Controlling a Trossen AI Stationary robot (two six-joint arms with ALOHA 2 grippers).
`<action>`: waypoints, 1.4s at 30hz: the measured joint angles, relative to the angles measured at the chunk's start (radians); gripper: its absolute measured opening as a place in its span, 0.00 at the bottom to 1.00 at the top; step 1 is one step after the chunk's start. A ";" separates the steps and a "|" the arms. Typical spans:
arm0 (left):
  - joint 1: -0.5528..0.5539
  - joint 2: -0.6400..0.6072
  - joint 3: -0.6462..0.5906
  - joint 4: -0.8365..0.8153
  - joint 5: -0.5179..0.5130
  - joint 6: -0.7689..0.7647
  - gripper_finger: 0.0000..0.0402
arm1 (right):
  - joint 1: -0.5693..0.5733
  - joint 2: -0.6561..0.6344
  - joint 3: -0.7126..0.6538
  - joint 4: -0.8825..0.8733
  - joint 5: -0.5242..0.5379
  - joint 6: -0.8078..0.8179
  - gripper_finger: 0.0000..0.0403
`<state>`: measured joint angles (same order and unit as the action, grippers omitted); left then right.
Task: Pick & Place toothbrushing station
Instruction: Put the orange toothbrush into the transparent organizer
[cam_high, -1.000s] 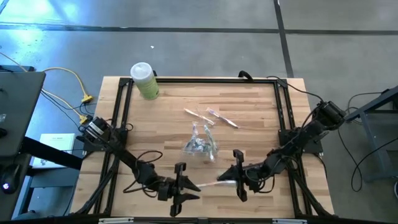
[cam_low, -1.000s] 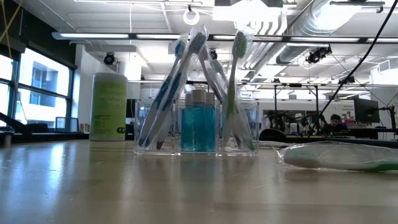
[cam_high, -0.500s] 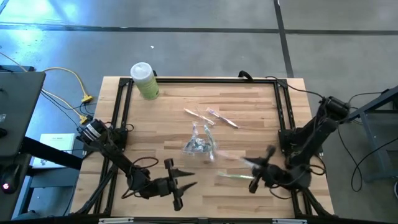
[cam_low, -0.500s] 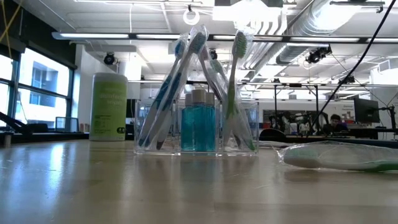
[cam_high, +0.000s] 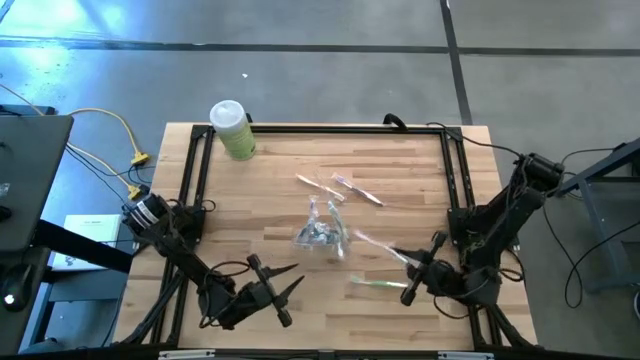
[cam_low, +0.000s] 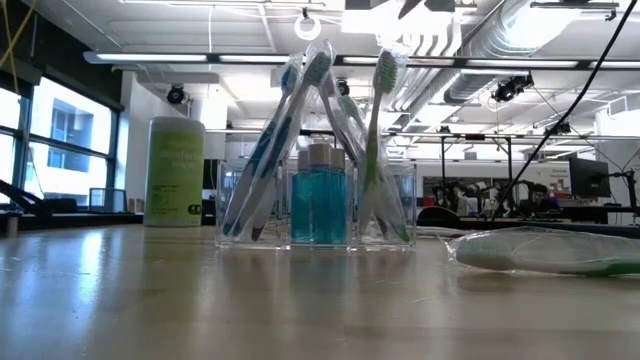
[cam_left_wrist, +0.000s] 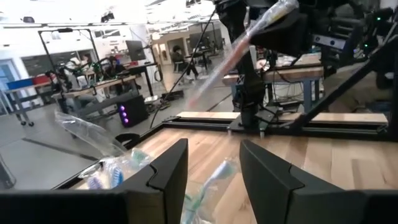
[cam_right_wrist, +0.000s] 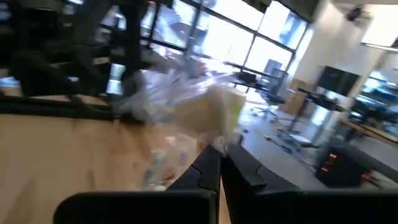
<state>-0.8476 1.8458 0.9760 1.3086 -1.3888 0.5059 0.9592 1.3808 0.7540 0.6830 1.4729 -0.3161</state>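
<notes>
Right claw (cam_high: 408, 258) grips wrapped toothbrush (cam_high: 372, 243), pointing toward the holder (cam_high: 322, 232).

My left gripper (cam_high: 283, 292) has backed away from the front centre of the frame toward the left, and its fingers have parted and now hold nothing. My right gripper (cam_high: 398, 256), jaws still pressed together, has pulled off to the right with a wrapped toothbrush (cam_high: 372, 243) pinched in them, lifted clear of the table (cam_high: 400, 170). A green toothbrush (cam_high: 378, 284) that was hidden under my right gripper now lies alone on the wood at the lower middle.
</notes>
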 joint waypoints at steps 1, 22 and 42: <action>-0.006 0.000 0.000 -0.004 -0.002 0.002 0.35 | -0.008 0.000 0.000 -0.043 -0.030 0.043 0.00; -0.023 0.000 0.000 -0.025 -0.055 0.021 0.35 | -0.317 -0.039 0.000 -0.607 -0.617 0.634 0.00; -0.022 0.000 0.000 -0.023 -0.058 0.036 0.35 | -0.478 -0.062 0.022 -0.798 -0.811 0.708 0.00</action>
<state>-0.8700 1.8458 0.9760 1.2858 -1.4467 0.5423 0.4817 1.3187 0.7756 -0.1146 0.6617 0.3920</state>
